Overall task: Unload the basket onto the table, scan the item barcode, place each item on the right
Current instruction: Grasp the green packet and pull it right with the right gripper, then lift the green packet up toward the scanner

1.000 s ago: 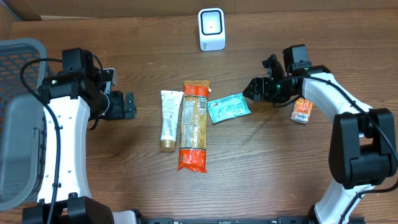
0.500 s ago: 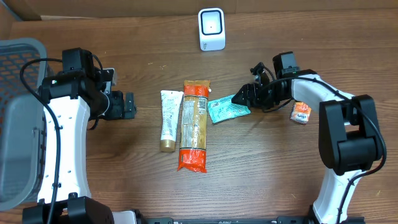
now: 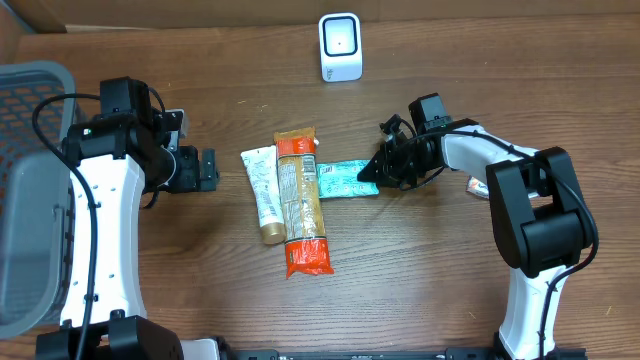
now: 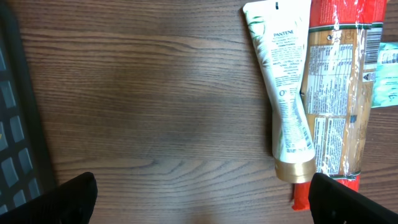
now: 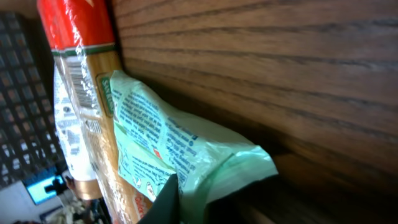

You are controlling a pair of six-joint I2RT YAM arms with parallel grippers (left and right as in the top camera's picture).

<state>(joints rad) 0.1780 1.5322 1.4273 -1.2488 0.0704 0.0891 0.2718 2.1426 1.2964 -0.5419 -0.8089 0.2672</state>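
Observation:
A teal packet [image 3: 343, 180] lies on the wooden table, its left end against a long red and brown package [image 3: 300, 205]. My right gripper [image 3: 373, 172] is shut on the packet's right edge. In the right wrist view the crumpled teal packet [image 5: 168, 143] is pinched between the dark fingertips [image 5: 163, 200]. A white tube [image 3: 260, 192] with a gold cap lies left of the long package. The white scanner [image 3: 340, 47] stands at the back centre. My left gripper [image 3: 205, 170] hovers open left of the tube [image 4: 285, 93], with nothing between its fingers [image 4: 69, 200].
A grey basket [image 3: 30, 90] fills the left edge of the table. A small orange item [image 3: 478, 185] peeks out behind my right arm. The long package [image 4: 336, 93] and the teal packet [image 4: 388, 74] show at the right of the left wrist view.
My right gripper moved left and shut on the teal packet's edge. The packet, the long package and the tube were pushed leftward and turned a little. The left arm stayed still.

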